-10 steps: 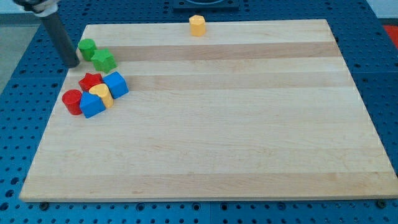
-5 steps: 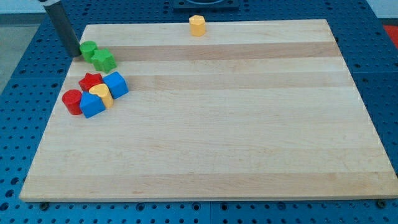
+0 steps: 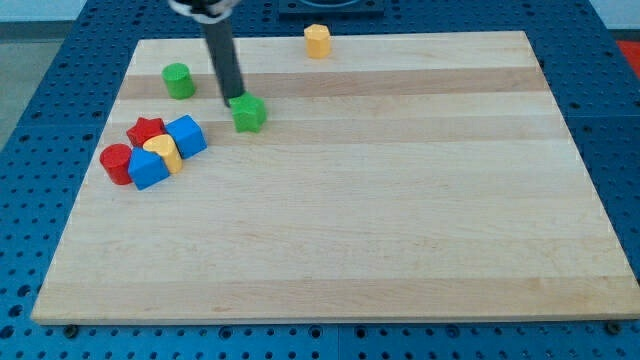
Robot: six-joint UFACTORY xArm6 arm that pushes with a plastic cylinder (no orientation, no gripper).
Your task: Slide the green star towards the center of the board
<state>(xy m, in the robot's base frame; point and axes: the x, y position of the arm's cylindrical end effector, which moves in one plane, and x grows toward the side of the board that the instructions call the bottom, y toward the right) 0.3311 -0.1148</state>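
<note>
Pressing against the green star [image 3: 249, 113] from its 10 o'clock side, my tip [image 3: 233, 99] sits at the block's upper-left edge, the dark rod rising from there toward the view's top. I have no hand to spread or pinch (only a plain rod), so contact here is a bare touch of the tip on the star. The star lies on the wooden board [image 3: 400, 220] in its upper-left part, at about 10 o'clock from the board's middle and well apart from it.

At 10 o'clock from the star, apart from it, stands a green cylinder [image 3: 179, 81], near the board's top-left corner. At 8 o'clock from the star a tight cluster of five blocks sits near the board's left edge: a red star [image 3: 147, 130] at the top, a blue cube [image 3: 186, 135] at its 3 o'clock, a yellow block [image 3: 163, 152] (its shape is hard to make out) in the middle, a blue block [image 3: 148, 169] at the bottom and a red cylinder [image 3: 115, 163] at the far left. These five touch or nearly touch one another.

At the board's top edge, around 1 o'clock from the green star and well apart from it, stands a lone yellow block [image 3: 317, 40].
</note>
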